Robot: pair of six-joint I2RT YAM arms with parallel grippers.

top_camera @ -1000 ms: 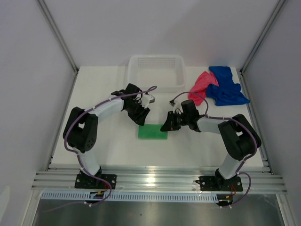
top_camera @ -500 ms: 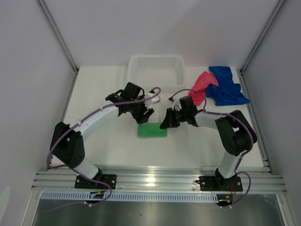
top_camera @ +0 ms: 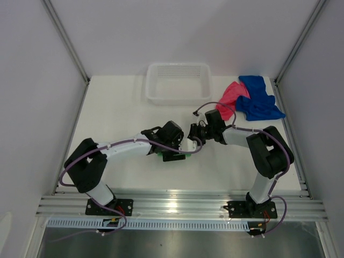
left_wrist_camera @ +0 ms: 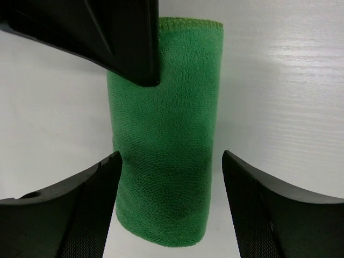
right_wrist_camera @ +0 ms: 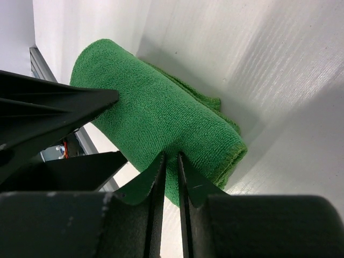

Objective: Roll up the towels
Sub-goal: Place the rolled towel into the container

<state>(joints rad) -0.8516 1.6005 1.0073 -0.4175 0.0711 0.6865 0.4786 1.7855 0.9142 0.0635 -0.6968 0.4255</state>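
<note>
Swinging in since a second ago, the left gripper [left_wrist_camera: 169, 209] now sits over the rolled green towel [left_wrist_camera: 166, 134] mid-frame, fingers apart. The right gripper [right_wrist_camera: 170, 161] is almost together at the roll; I cannot tell if it pinches. Next, probably grab the roll, then the pink towel [top_camera: 230, 99] and blue towel [top_camera: 258, 99], upper right.

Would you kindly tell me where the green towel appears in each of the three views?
Top external: green towel, table centre, mostly hidden beneath the left gripper.
Left wrist: centre frame, upright roll between the open jaws.
Right wrist: centre-left, diagonal roll.
Shared landmark: right gripper at one end of the roll.
</note>
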